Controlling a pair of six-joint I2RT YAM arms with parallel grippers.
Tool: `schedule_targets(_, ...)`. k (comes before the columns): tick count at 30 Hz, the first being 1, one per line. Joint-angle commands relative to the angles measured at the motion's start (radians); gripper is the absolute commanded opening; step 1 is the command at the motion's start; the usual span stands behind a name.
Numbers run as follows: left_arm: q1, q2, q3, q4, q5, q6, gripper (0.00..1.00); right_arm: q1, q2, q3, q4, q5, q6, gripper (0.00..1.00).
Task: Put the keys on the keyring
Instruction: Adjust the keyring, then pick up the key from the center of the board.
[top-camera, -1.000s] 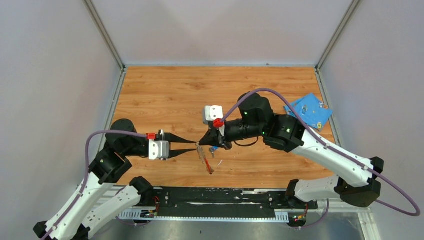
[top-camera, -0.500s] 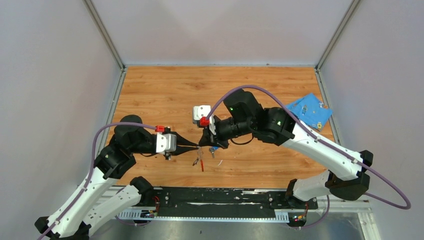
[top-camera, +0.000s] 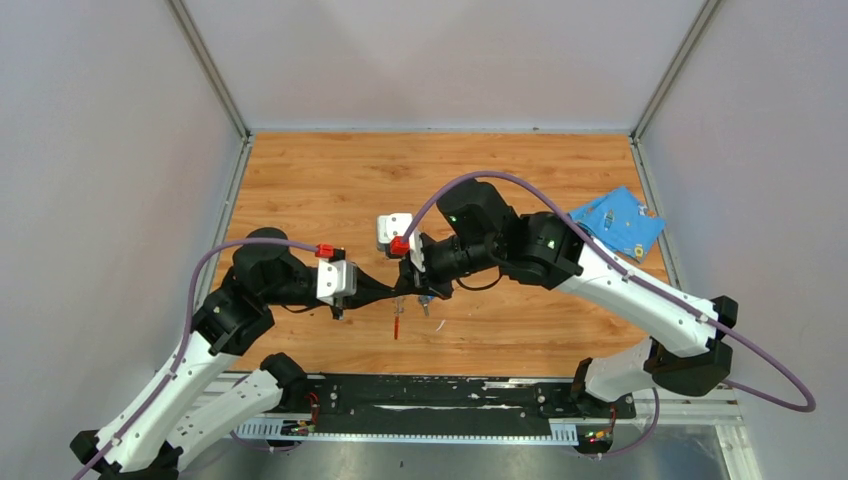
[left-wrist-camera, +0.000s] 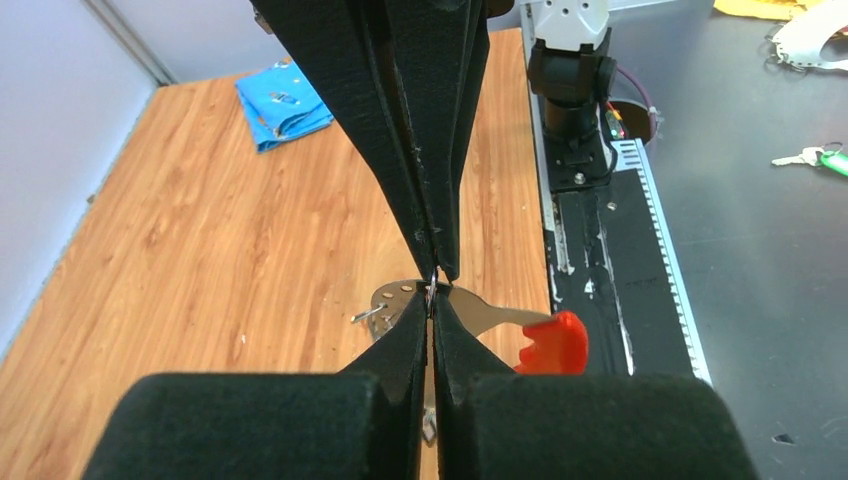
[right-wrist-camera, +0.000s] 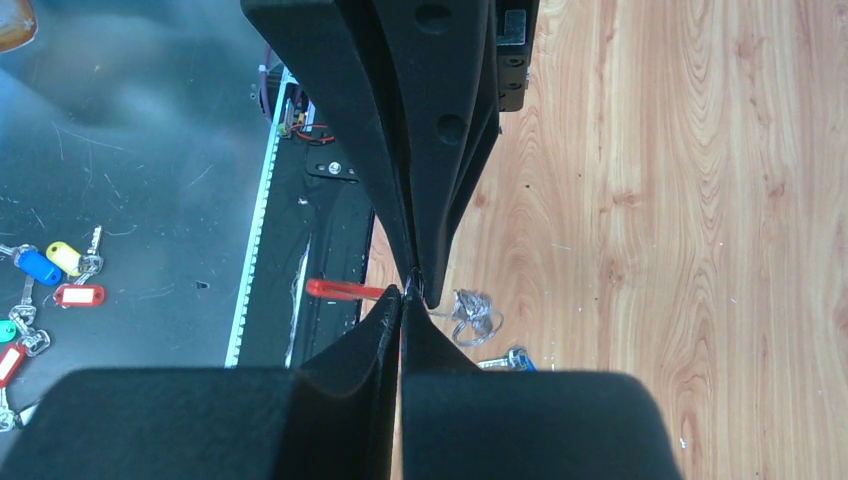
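Our left pincer (left-wrist-camera: 432, 305) is squeezed tight. Its two black fingers (left-wrist-camera: 395, 355) press on a thin bit of shiny metal at the top of the keyring (left-wrist-camera: 545, 340). Our right pincer (right-wrist-camera: 404, 295) is squeezed tight too. It nips the same little spot from the other side, so the two pointed tips meet nose to nose. The fingers are long, dark and wedge-shaped, and they look dull, not shiny.

The keyring is held between the two tips, over the near middle of the worktop (top-camera: 330, 180). From there it points toward the near edge. One part of it is flat, curved and silvery grey. The end is bright red, notched and stubby. It hangs clear of the wood.

Just right of the tips is a small shiny loop (right-wrist-camera: 470, 312). Near it is a tiny silver key (right-wrist-camera: 515, 358) with a blue head. We cannot tell if that key hangs or lies down.

The worktop is warm brown wood with wavy lines. A crumpled blue cloth (top-camera: 617, 220) lies at the far right. A black rail (top-camera: 440, 395) runs along the near edge.
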Motion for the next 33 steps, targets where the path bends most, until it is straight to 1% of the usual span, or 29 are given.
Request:
schedule_targets(1, -0.004, 0.011, 0.031, -0.018, 0.007, -0.005, 0.00, 0.020, 0.017, 0.036, -0.002, -0.006, -0.004, 0.00)
schedule_targets(4, -0.003, 0.017, 0.033, -0.050, 0.004, 0.025, 0.00, 0.020, 0.015, 0.035, 0.003, -0.020, -0.004, 0.00)
schedule_targets(5, -0.003, 0.020, 0.034, -0.056, 0.006, 0.031, 0.00, 0.020, 0.013, 0.035, 0.007, -0.027, -0.004, 0.02)
schedule_targets(7, -0.004, 0.020, 0.034, -0.065, 0.033, 0.078, 0.00, 0.020, -0.008, 0.022, 0.028, -0.024, -0.004, 0.18)
schedule_targets(9, -0.003, 0.009, 0.029, -0.101, 0.080, 0.193, 0.00, 0.020, -0.059, -0.026, 0.087, -0.011, -0.017, 0.27)
schedule_targets(11, -0.003, -0.028, 0.006, -0.107, 0.107, 0.307, 0.00, 0.020, -0.141, -0.122, 0.196, 0.022, -0.025, 0.44)
schedule_targets(12, -0.003, -0.057, -0.014, -0.102, 0.111, 0.360, 0.00, 0.019, -0.190, -0.200, 0.258, 0.040, -0.026, 0.51)
schedule_targets(14, -0.004, -0.085, -0.032, -0.098, 0.123, 0.462, 0.00, 0.018, -0.277, -0.303, 0.384, 0.068, -0.026, 0.59)
schedule_targets(16, -0.004, -0.098, -0.040, -0.099, 0.127, 0.551, 0.00, 0.016, -0.343, -0.377, 0.473, 0.084, -0.022, 0.62)
schedule_targets(18, -0.003, -0.111, -0.052, -0.098, 0.120, 0.643, 0.00, 0.014, -0.385, -0.425, 0.525, 0.098, -0.013, 0.62)
schedule_targets(21, -0.004, -0.133, -0.071, -0.094, 0.112, 0.775, 0.00, 0.014, -0.412, -0.469, 0.560, 0.100, -0.006, 0.61)
schedule_targets(22, -0.004, -0.135, -0.072, -0.087, 0.109, 0.788, 0.00, 0.014, -0.414, -0.479, 0.570, 0.100, -0.004, 0.60)
schedule_targets(27, -0.004, -0.144, -0.072, -0.085, 0.100, 0.787, 0.00, 0.014, -0.414, -0.505, 0.599, 0.080, 0.009, 0.58)
schedule_targets(29, -0.004, -0.147, -0.075, -0.083, 0.091, 0.761, 0.00, 0.014, -0.411, -0.512, 0.607, 0.077, 0.012, 0.58)
schedule_targets(30, -0.004, -0.146, -0.075, -0.075, 0.079, 0.717, 0.00, 0.014, -0.411, -0.515, 0.608, 0.083, 0.014, 0.58)
schedule_targets(31, -0.003, -0.144, -0.075, -0.043, 0.059, 0.640, 0.00, 0.014, -0.409, -0.517, 0.608, 0.099, 0.023, 0.58)
schedule_targets(32, -0.004, -0.140, -0.078, 0.004, 0.034, 0.532, 0.00, 0.013, -0.408, -0.520, 0.607, 0.119, 0.033, 0.57)
schedule_targets(33, -0.003, -0.137, -0.079, 0.059, -0.016, 0.384, 0.00, 0.010, -0.406, -0.524, 0.606, 0.152, 0.052, 0.57)
